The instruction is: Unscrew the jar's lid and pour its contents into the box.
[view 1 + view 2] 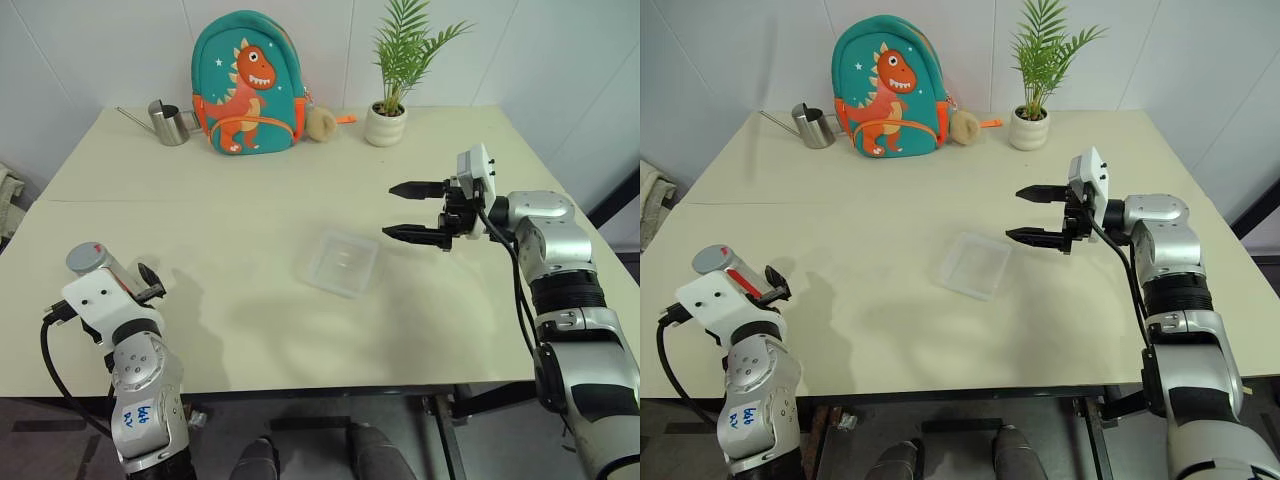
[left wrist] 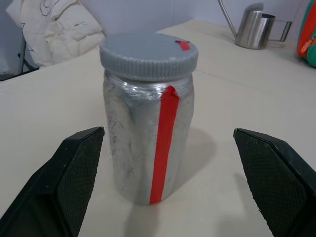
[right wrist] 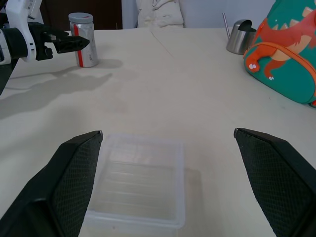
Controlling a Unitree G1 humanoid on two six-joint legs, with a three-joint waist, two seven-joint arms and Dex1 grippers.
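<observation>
1. Left gripper fingers spread wide, flanking the jar without touching; lid still screwed on.
2. Right gripper spread, empty, hovering beside the box mid-table.
3. Step: approach. Next: close on jar.

Bare cream tabletop lies open between the silvery red-striped jar with grey screw lid and the shallow clear plastic box. The steel watering can, dinosaur backpack and potted palm line the far edge, well apart from both.
</observation>
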